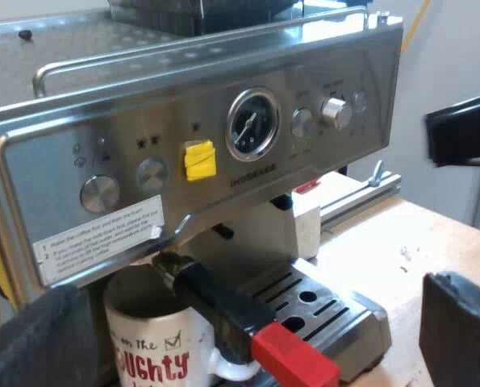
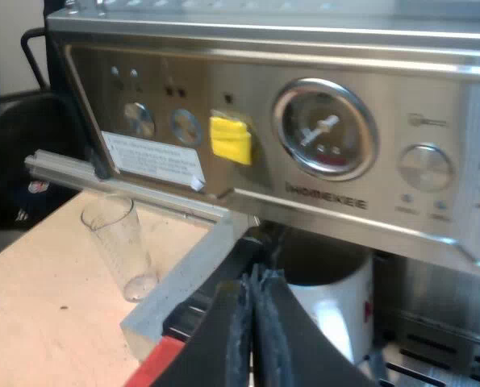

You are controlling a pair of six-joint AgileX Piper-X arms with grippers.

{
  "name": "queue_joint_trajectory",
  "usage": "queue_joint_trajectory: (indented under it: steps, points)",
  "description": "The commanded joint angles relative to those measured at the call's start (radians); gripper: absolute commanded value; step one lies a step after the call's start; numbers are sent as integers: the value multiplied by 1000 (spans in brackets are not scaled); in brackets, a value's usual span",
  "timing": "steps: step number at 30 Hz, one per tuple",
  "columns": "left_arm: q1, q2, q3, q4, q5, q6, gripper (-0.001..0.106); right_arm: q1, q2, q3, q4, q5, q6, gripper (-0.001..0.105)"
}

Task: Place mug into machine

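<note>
A white mug (image 1: 147, 347) with red lettering stands on the drip tray (image 1: 336, 310) at the espresso machine's (image 1: 223, 121) front, right under the locked-in metal holder. The holder's dark handle (image 1: 215, 302) juts out over the mug and ends in red (image 1: 292, 363). My left gripper (image 1: 252, 322) is open, one black finger (image 1: 34, 343) close beside the mug and the other (image 1: 457, 330) far off past the tray. My right gripper (image 2: 252, 339) is shut with nothing in it, just before the mug (image 2: 336, 310) and the holder's red end (image 2: 155, 367).
A clear measuring glass (image 2: 123, 246) stands upright on the wooden table (image 2: 38, 298) beside the drip tray's grey edge (image 2: 183, 278). The panel carries a pressure gauge (image 1: 253, 123), knobs and a yellow sticker (image 1: 199, 160). A dark object (image 1: 465, 129) hangs beyond the machine's side.
</note>
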Motion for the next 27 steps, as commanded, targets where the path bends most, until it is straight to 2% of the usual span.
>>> queue_joint_trajectory:
  steps: [1,5,12,18,27]
  points:
    - [-3,-3,-7,3,0,1,82,8,47,-18,-58,21,3,0]
    - [-3,-3,-10,3,25,1,82,-1,147,-89,-76,52,5,0]
    - [-3,-3,-10,3,29,1,82,-31,320,-219,-76,58,-3,0]
    - [-3,-3,-10,3,42,1,82,-83,400,-301,-76,58,-6,0]
    - [-3,-3,-10,3,44,1,82,-162,455,-331,-68,62,-6,0]
